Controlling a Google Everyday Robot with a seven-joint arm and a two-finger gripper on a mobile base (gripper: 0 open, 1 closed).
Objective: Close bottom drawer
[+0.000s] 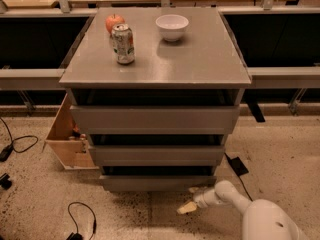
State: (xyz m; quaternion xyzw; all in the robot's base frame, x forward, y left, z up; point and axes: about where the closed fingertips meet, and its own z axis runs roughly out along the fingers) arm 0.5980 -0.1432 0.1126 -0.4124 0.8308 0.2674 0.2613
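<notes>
Bottom drawer (157, 182) spans left-right, front facing outward; gripper (185, 208) near its right front.

Apple (114, 21), soda can (123, 44), white bowl (172, 27) on cabinet top (205, 59), wooden box (64, 134)

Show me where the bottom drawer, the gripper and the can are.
bottom drawer (157, 183): camera view, middle of its front.
gripper (187, 208): camera view, tan tip, low in front of the drawer.
can (123, 45): camera view, its side.

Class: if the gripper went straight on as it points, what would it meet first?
Likely the floor: the gripper, low before the bottom drawer, points left and slightly down, not into the drawer; depth is unclear.
</notes>
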